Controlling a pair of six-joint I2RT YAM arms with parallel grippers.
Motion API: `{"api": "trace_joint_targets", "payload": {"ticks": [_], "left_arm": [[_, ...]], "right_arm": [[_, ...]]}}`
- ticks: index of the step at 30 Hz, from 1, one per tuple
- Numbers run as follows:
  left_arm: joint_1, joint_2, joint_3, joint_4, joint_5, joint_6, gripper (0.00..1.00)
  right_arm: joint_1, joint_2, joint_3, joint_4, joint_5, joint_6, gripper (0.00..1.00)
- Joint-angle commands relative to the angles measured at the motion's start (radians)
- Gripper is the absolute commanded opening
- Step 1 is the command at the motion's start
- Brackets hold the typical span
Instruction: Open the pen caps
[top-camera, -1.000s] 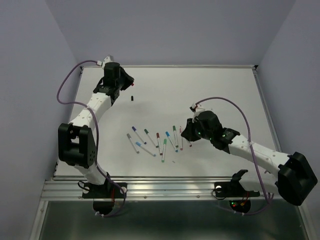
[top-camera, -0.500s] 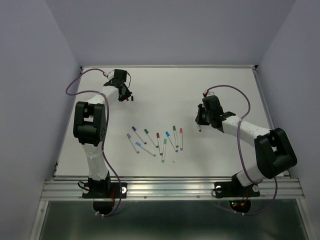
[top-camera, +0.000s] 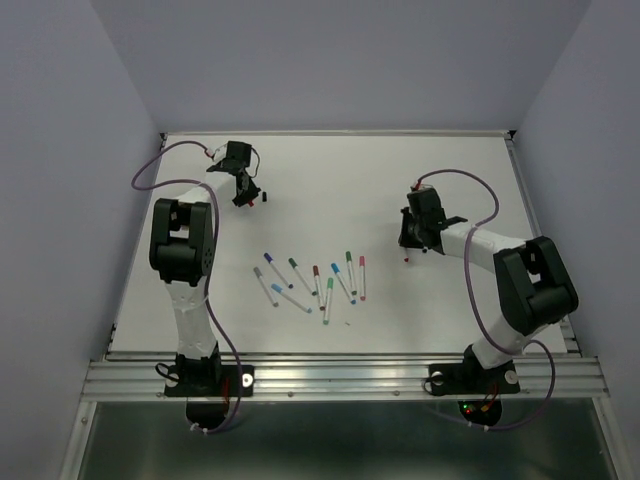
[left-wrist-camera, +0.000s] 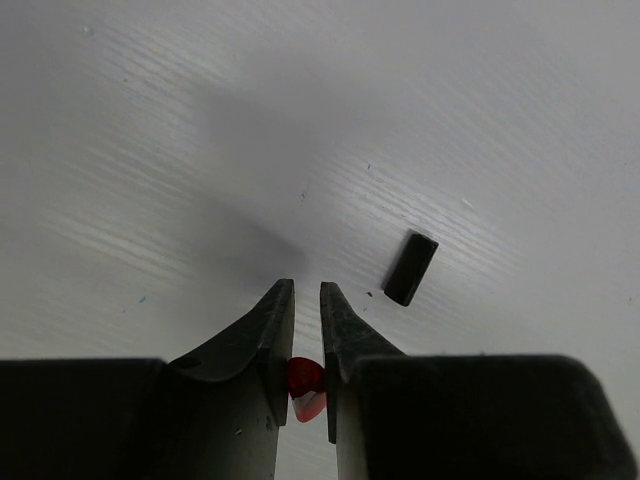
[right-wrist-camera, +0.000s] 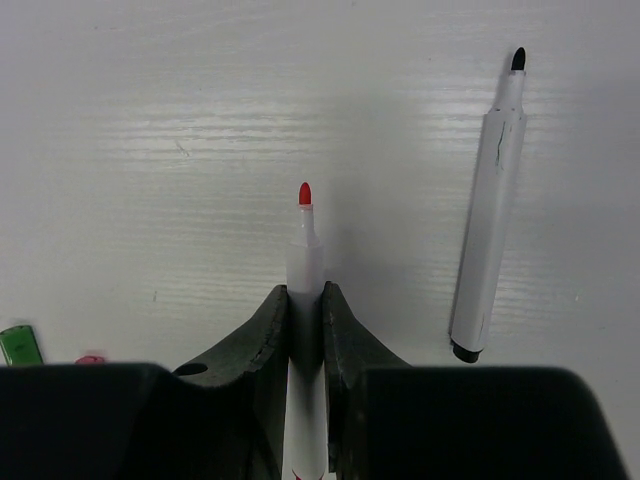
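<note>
Jaws point down: left jaws pinch red cap (left-wrist-camera: 305, 383), right jaws pen (right-wrist-camera: 305, 265).

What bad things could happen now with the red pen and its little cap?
The right gripper holds the red pen with its tip bare, so it might smear the white table. The red cap sits tiny in the left gripper; dropped, it could roll away or knock the black cap.

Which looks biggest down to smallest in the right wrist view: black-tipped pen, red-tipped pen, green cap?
1. The black-tipped pen and the red-tipped pen: look alike; the red one is nearer and partly hidden in the right hand, so unranked.
2. The green cap: smallest, though partly cut off.
</note>
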Motion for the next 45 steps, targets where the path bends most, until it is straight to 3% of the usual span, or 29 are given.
{"api": "trace_joint_targets", "payload": {"ticks": [1, 11, 13, 15, 16, 18, 21, 24, 28, 34, 40, 45], "left_arm": [[0.011, 0.000, 0.043, 0.001, -0.017, 0.022, 0.22], [0.016, 0.037, 0.059, -0.005, 0.021, 0.028, 0.26], [0.019, 0.038, 0.057, -0.012, 0.029, 0.027, 0.38], [0.019, 0.032, 0.054, -0.005, 0.035, 0.031, 0.49], [0.019, 0.032, 0.054, -0.005, 0.035, 0.031, 0.50], [0.019, 0.026, 0.057, -0.018, 0.033, 0.036, 0.51], [0.019, 0.008, 0.057, -0.028, 0.027, 0.040, 0.66], [0.019, -0.031, 0.051, -0.028, 0.027, 0.043, 0.76], [0.019, -0.103, 0.034, -0.007, 0.053, 0.060, 0.79], [0.019, -0.256, 0.011, -0.007, 0.050, 0.069, 0.87], [0.019, -0.442, -0.051, -0.016, 0.049, 0.071, 0.99], [0.017, -0.623, -0.189, 0.030, 0.075, 0.063, 0.99]], "right_arm": [[0.002, 0.027, 0.057, 0.015, 0.036, -0.011, 0.08], [0.002, 0.067, 0.075, -0.014, 0.112, 0.011, 0.15], [0.002, 0.065, 0.075, -0.014, 0.102, 0.015, 0.22], [0.002, 0.062, 0.074, -0.013, 0.086, 0.017, 0.23], [0.002, 0.061, 0.072, -0.014, 0.083, 0.020, 0.24], [0.002, 0.053, 0.069, -0.017, 0.080, 0.017, 0.34], [0.002, 0.032, 0.065, -0.017, 0.056, 0.009, 0.52], [0.002, 0.001, 0.071, -0.017, 0.027, -0.003, 0.57], [0.002, -0.065, 0.095, -0.039, -0.007, -0.029, 0.68], [0.002, -0.231, 0.099, -0.063, -0.047, -0.038, 1.00], [0.002, -0.370, 0.102, -0.141, -0.108, -0.027, 1.00], [0.070, -0.409, 0.063, -0.155, -0.122, 0.015, 1.00]]}}
